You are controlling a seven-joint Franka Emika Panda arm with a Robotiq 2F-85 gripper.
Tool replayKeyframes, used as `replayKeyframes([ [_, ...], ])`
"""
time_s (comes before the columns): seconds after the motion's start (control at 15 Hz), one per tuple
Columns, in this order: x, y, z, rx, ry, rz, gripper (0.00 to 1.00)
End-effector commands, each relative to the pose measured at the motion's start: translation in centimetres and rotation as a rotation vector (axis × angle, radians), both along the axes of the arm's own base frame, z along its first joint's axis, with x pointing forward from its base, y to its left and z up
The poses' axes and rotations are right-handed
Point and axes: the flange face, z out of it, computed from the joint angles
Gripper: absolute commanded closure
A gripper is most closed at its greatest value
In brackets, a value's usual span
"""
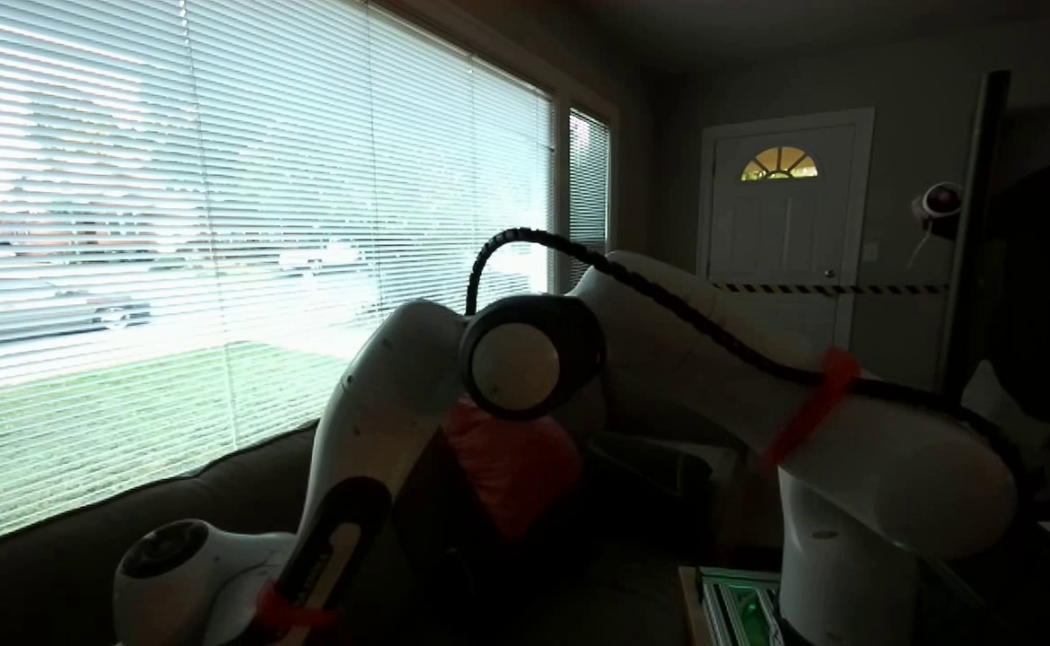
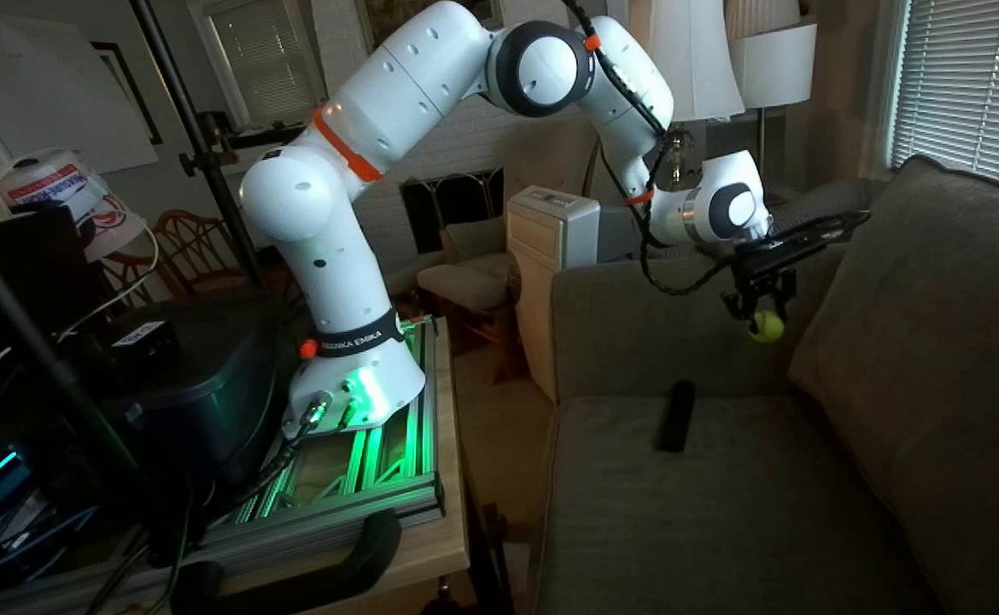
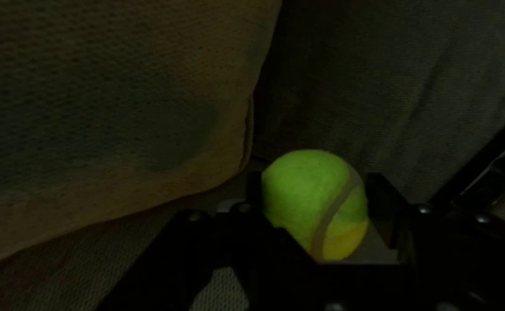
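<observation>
My gripper (image 2: 760, 309) is shut on a yellow-green tennis ball (image 2: 768, 327), held in the air above a grey-brown couch (image 2: 687, 521). In the wrist view the ball (image 3: 313, 203) sits between the two black fingers (image 3: 315, 194), with its grey seam toward the lower right. Both fingers are against its sides. In an exterior view the arm's wrist (image 1: 166, 556) is at the lower left, and the gripper and ball are out of view. A black oblong object (image 2: 677, 416) lies on the couch seat, below and to the left of the ball in that view.
A large back cushion (image 2: 935, 359) stands close beside the gripper. A tan cushion (image 3: 127, 108) fills the upper left of the wrist view. A red pillow (image 1: 511, 462) lies behind the arm. A white cabinet (image 2: 551, 231) and lamps (image 2: 773, 64) stand beyond. A person (image 1: 1045, 287) stands at the right.
</observation>
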Motion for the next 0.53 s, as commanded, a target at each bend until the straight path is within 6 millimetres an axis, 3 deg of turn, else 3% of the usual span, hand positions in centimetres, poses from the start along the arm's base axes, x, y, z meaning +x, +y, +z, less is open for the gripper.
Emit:
replayKeyframes([
  [0.0, -0.7, -0.3, 3.4, 0.01, 0.089, 0.126, 0.64],
  [0.47, 0.4, -3.0, 8.5, 0.057, 0.167, 0.278, 0.64],
])
